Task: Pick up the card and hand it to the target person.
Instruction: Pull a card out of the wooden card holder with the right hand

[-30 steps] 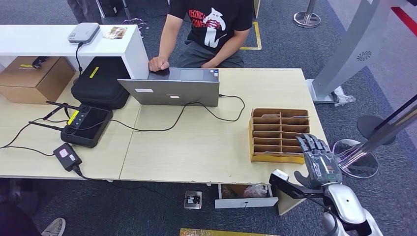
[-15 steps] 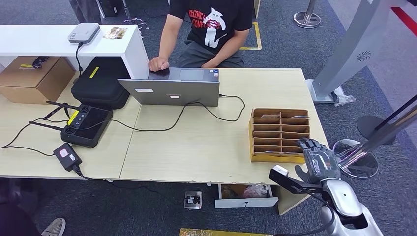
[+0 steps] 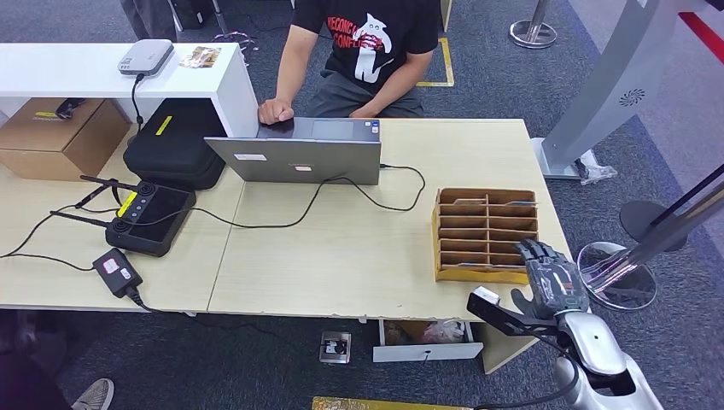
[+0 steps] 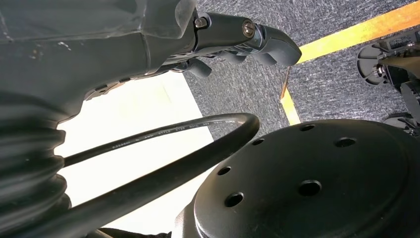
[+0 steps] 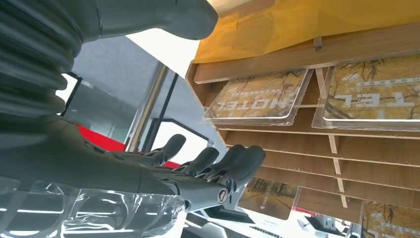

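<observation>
A wooden card rack [image 3: 485,232] stands at the table's right end. In the right wrist view its slots hold printed hotel cards [image 5: 257,96], with another card [image 5: 379,94] beside the first. My right hand [image 3: 555,280] is at the rack's near right corner, fingers [image 5: 213,161] spread and reaching toward the slots with nothing in them. My left hand [image 4: 148,39] hangs over carpet and holds nothing. A person in a black T-shirt [image 3: 367,43] sits at the far side of the table behind a laptop [image 3: 294,158].
A cable runs from the laptop across the table [image 3: 341,256]. A black case [image 3: 175,141], a controller [image 3: 149,218] and a power adapter [image 3: 117,272] lie at the left. A stanchion base [image 3: 616,278] stands on the floor right of my right hand.
My right hand has dropped slightly and drawn back toward me from a second ago. It has barely moved in the last half second. The person and the rack are unchanged.
</observation>
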Controlling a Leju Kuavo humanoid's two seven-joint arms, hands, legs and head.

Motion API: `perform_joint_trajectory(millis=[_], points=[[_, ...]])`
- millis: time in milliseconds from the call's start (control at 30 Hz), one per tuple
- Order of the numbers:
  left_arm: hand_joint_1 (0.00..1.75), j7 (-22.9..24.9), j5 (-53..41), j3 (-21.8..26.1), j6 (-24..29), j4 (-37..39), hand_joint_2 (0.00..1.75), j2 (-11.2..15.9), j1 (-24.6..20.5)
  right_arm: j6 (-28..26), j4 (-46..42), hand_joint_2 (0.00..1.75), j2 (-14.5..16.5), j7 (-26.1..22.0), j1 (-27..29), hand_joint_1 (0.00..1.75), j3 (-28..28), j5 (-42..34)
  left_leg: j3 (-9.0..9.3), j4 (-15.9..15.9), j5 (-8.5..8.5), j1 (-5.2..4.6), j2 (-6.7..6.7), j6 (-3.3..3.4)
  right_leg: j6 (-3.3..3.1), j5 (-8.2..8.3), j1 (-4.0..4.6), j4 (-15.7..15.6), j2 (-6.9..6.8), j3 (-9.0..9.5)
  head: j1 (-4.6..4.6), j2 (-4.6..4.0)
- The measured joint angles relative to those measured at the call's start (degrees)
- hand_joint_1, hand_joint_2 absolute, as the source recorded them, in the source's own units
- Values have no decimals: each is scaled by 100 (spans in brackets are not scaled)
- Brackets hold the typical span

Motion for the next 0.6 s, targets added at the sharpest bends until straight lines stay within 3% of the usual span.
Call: perform_joint_trajectory(millis=[167,200,600], points=[[0,-2,22,0,0,0,175,-3,3,-5,-2,175,4,10,23,123,0,-5,0,0,0,0,0,0,0,0,0,0,0,0,0,0],[0,-3,31,0,0,0,175,-4,4,-10,-2,175,5,10,25,127,0,-5,0,0,0,0,0,0,0,0,0,0,0,0,0,0],[0,-82,217,0,-11,1,175,-40,55,-269,-92,175,24,-68,158,130,-27,-83,1,0,0,0,-1,0,0,-1,0,0,-1,0,1,0]])
